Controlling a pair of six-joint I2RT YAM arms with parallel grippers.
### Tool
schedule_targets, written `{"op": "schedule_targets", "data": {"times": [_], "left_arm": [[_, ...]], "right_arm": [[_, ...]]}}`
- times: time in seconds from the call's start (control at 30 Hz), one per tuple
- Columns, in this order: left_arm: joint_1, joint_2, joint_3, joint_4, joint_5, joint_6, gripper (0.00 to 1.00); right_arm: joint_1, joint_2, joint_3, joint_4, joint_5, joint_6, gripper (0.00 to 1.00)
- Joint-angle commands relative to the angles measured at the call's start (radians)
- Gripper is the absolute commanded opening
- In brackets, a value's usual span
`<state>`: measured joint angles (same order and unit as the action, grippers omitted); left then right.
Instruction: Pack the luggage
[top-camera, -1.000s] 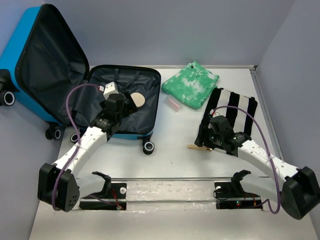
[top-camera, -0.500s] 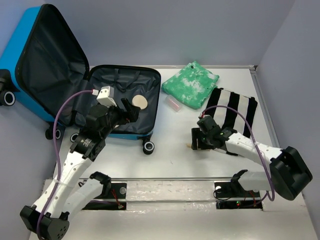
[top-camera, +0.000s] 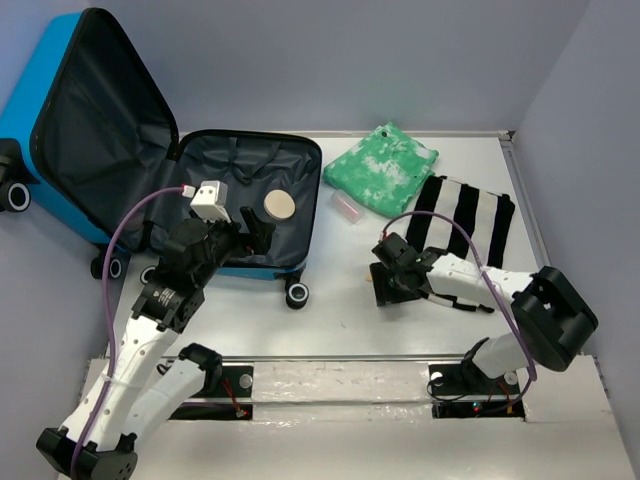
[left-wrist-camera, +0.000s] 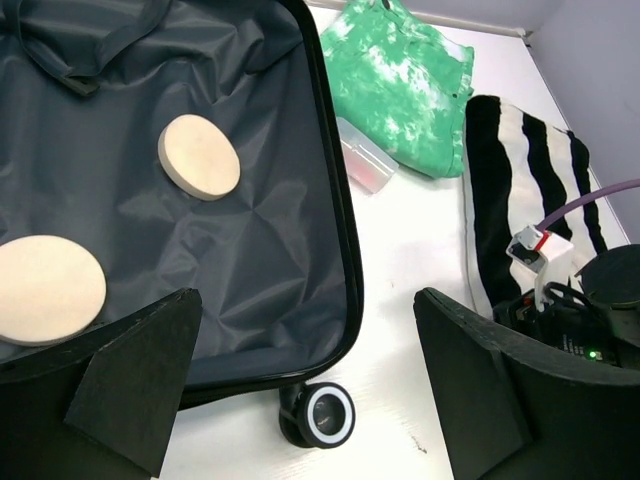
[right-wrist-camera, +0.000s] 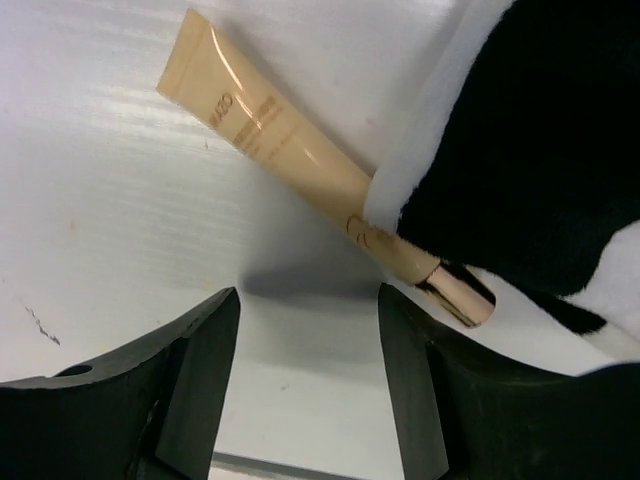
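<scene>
Left jaws wide over open luggage (top-camera: 270, 165); right jaws apart (empty) near tube (right-wrist-camera: 280, 135).

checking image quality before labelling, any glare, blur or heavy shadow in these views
Right wrist: the cosmetic tube is sharp, with a glare streak along it and a soft shadow below; the fingers are dark, their detail lost. Left wrist: the luggage lining is crisp and evenly lit. Top external: the shiny strip between the arm bases glares.
</scene>
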<state>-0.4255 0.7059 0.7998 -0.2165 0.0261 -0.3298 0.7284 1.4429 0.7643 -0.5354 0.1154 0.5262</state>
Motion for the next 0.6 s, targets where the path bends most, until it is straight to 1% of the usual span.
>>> {"op": "schedule_targets", "data": {"times": [0.0,0.1,0.17,0.33,0.47,0.57], "left_arm": [[-0.002,-0.042,-0.013,0.008,0.031,0.032,0.98],[-0.002,-0.054,-0.013,0.008,0.029,0.034,0.98],[-0.002,-0.057,-0.016,0.009,0.031,0.034,0.98],[-0.002,-0.060,-0.019,0.008,0.035,0.035,0.98],[-0.002,-0.066,-0.019,0.009,0.038,0.035,0.97],[-0.002,-0.068,-0.022,0.015,0.049,0.040,0.96]], "right_arm": [[0.026,-0.085,0.079,-0.095,-0.010,-0.037,0.63],[0.026,-0.101,0.104,-0.103,0.018,-0.067,0.65],[0.026,-0.072,0.122,-0.101,0.009,-0.084,0.65],[0.017,0.010,0.174,-0.094,0.061,-0.103,0.63],[0.006,0.079,0.184,-0.080,0.069,-0.114,0.62],[-0.003,0.116,0.188,-0.069,0.131,-0.104,0.61]]}}
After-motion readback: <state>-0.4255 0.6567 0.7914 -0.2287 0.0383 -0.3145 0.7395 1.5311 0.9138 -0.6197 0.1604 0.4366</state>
